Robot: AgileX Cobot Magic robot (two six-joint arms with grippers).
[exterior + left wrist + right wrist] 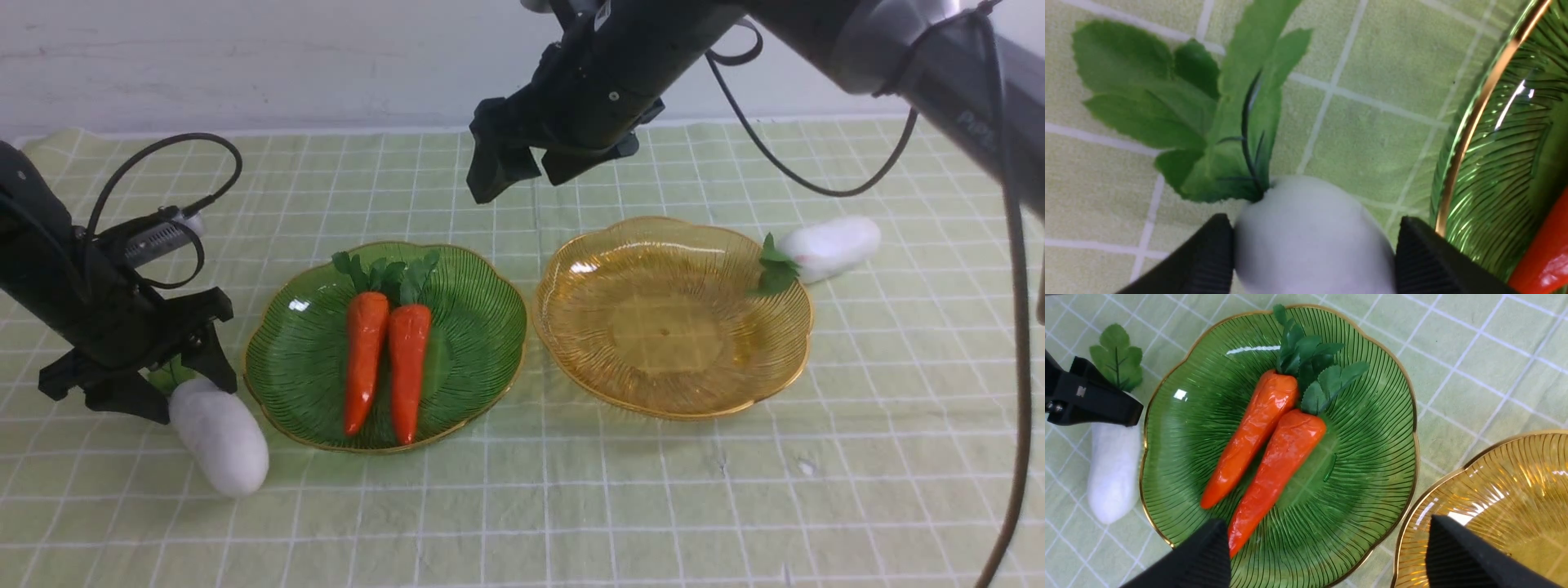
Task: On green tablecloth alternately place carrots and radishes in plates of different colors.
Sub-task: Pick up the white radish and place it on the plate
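Clasping the plump white, green-leafed radish [220,441] are the left fingers [207,359], while the right fingers [498,170] gape

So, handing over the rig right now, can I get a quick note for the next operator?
Left hand: closed on the left radish, beside the green plate; no lift visible.
Right hand: open, empty, above the cloth.
Right radish: body outside the amber plate, leaves over its rim.
Done: both carrots in green plate.
Left: both radishes, probably into amber plate, which holds no vegetable body.
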